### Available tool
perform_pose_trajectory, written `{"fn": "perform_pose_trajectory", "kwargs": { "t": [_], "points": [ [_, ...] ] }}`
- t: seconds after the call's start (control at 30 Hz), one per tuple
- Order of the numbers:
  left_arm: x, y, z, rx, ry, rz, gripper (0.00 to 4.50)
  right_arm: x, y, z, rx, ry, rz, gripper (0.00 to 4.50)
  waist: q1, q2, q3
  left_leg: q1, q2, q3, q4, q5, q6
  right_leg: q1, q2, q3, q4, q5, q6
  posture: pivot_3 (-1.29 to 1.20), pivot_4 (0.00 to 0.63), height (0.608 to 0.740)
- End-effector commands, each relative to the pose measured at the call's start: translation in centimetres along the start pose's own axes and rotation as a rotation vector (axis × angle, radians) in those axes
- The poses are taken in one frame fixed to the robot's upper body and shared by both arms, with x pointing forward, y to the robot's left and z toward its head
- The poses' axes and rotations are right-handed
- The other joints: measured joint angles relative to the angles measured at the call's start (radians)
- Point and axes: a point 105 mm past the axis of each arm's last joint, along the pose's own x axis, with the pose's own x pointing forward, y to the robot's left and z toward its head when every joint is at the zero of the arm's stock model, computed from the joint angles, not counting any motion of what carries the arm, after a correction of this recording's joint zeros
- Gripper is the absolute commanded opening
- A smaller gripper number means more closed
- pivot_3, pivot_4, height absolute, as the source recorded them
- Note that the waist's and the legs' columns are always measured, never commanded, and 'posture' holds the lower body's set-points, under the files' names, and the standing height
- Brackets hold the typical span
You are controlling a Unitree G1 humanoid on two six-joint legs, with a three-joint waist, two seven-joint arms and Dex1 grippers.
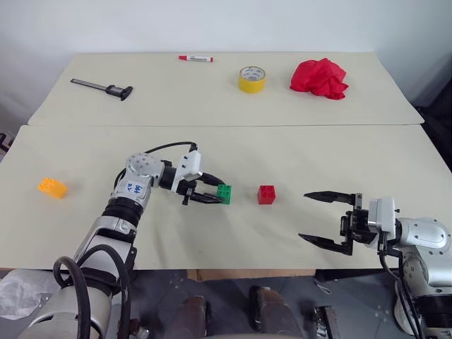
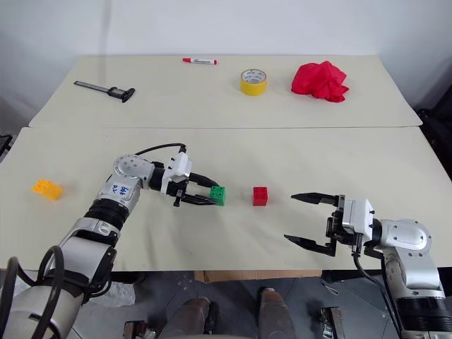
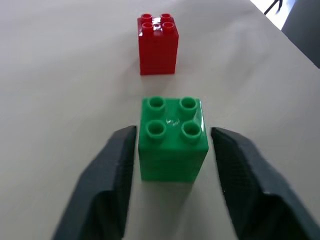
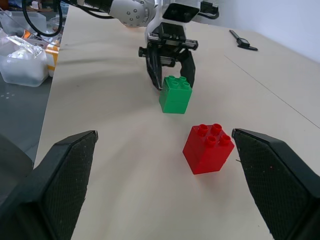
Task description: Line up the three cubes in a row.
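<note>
Left hand (image 1: 214,193) sitting at green brick (image 3: 173,138), fingers (image 3: 112,175) parted, flanking brick with slim gaps each side, not gripping. Green brick resting on surface (image 1: 296,152), red brick (image 1: 266,194) near it on side away from left hand. Orange-yellow brick (image 1: 52,187) lying well apart from green brick, beyond left arm. Right hand (image 1: 325,219) hovering wide open past red brick, holding nothing. Risk: withdrawing fingers snagging green brick, skewing row; orange-yellow brick needing long carry.
</note>
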Motion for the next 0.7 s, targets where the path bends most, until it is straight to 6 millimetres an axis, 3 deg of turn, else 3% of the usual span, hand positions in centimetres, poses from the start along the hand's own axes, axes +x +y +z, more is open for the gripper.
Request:
{"fn": "perform_pose_trajectory", "kwargs": {
  "t": [0.03,0.07,0.2,0.3,0.37,0.47,0.57,0.7],
  "points": [
    [-1.7,1.0,3.7,0.098,-0.131,0.076,3.71,0.7,-0.5,0.7,-0.022,-0.037,0.004,4.50,-0.001,0.000,0.000,0.000,0.000,0.000,0.000,0.000,0.000,0.000,0.000,0.000,0.000,0.000,0.000,0.00,0.150,0.740],
    [-2.6,0.9,4.2,0.131,-0.136,0.098,3.98,1.0,-0.6,0.7,-0.018,-0.048,0.010,4.50,-0.001,0.000,0.000,0.000,0.000,0.000,0.000,0.000,0.000,0.000,0.000,0.000,0.000,0.000,0.000,0.00,0.150,0.740],
    [-7.0,-0.5,4.8,0.174,-0.150,0.215,3.98,2.4,-0.7,0.7,-0.007,-0.089,0.062,4.50,-0.027,0.000,0.000,0.000,0.003,-0.001,-0.001,0.000,-0.001,-0.001,-0.005,0.000,0.000,0.000,0.000,0.00,0.150,0.740],
    [-11.4,-2.1,4.9,0.155,-0.179,0.459,3.98,3.9,-1.1,1.2,0.065,-0.144,0.085,4.50,-0.041,0.000,0.000,0.000,0.005,0.000,-0.002,0.000,-0.002,-0.002,-0.005,0.001,-0.001,0.000,-0.001,0.00,0.150,0.740],
    [-14.2,-3.7,4.7,0.134,-0.206,0.670,4.33,5.0,-1.6,1.5,0.045,-0.176,0.091,4.50,-0.047,0.000,0.000,0.000,0.005,-0.003,-0.002,0.000,-0.003,-0.001,-0.006,0.001,0.000,-0.001,-0.001,0.00,0.150,0.740],
    [-17.3,-6.6,3.8,0.101,-0.201,0.938,4.46,5.8,-1.8,1.8,0.000,-0.195,0.116,4.50,-0.046,-0.001,0.000,0.000,0.005,-0.004,-0.002,-0.001,-0.004,-0.001,-0.006,0.006,-0.001,-0.001,-0.002,0.00,0.150,0.740],
    [-20.8,-10.7,1.5,0.017,-0.210,1.261,4.46,6.6,-1.9,2.5,-0.015,-0.230,0.137,4.50,-0.037,0.000,0.000,0.000,0.005,-0.004,-0.002,-0.002,-0.003,0.000,-0.006,0.007,-0.002,-0.001,-0.002,0.00,0.150,0.740],
    [-23.2,-16.4,-1.8,-0.143,-0.220,1.582,4.46,7.8,-1.9,3.3,-0.042,-0.275,0.165,4.50,-0.024,-0.002,0.000,0.000,0.005,-0.004,-0.002,-0.003,-0.003,0.001,-0.006,0.007,-0.004,-0.001,-0.002,0.00,0.150,0.740]
  ]
}}
